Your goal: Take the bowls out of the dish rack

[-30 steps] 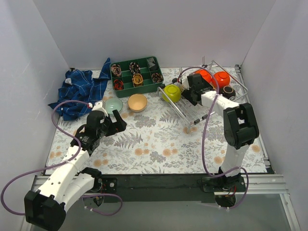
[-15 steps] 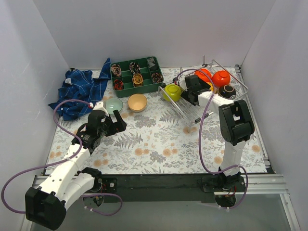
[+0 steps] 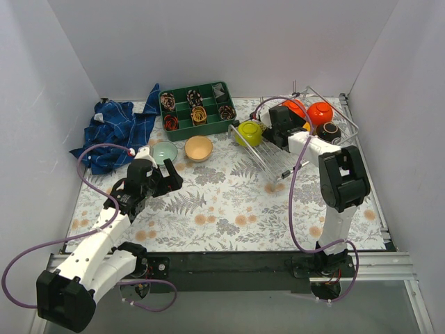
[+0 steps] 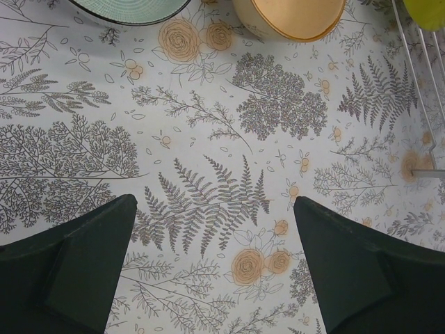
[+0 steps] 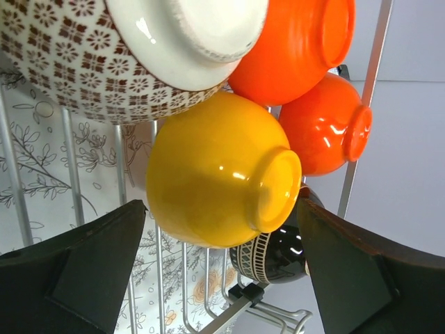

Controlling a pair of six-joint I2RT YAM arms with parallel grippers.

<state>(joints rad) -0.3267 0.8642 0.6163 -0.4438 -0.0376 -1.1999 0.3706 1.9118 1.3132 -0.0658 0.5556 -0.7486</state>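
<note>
The silver wire dish rack [image 3: 261, 159] stands at the back right. It holds a lime green bowl [image 3: 248, 133], two red-orange bowls [image 3: 320, 113] and a dark patterned bowl [image 3: 329, 131]. My right gripper [image 3: 278, 129] is open inside the rack. In the right wrist view its fingers [image 5: 83, 271] flank a yellow-orange bowl [image 5: 208, 170] without gripping it. A white dotted-pattern bowl [image 5: 104, 62] sits above, red-orange bowls [image 5: 327, 132] and the dark bowl [image 5: 278, 254] beside. My left gripper [image 4: 214, 202] is open and empty over the tablecloth, near a pale mint bowl [image 3: 164, 152] and a beige bowl [image 3: 199, 147].
A green compartment tray [image 3: 197, 106] sits at the back centre. A blue cloth [image 3: 115, 132] lies at the back left. White walls close in the table on three sides. The rack's wires [image 4: 417, 83] and the lime bowl's edge [image 4: 431, 10] show at the left wrist view's right.
My right gripper has moved a little back and left, deeper into the rack among the bowls. The left arm has not moved.
</note>
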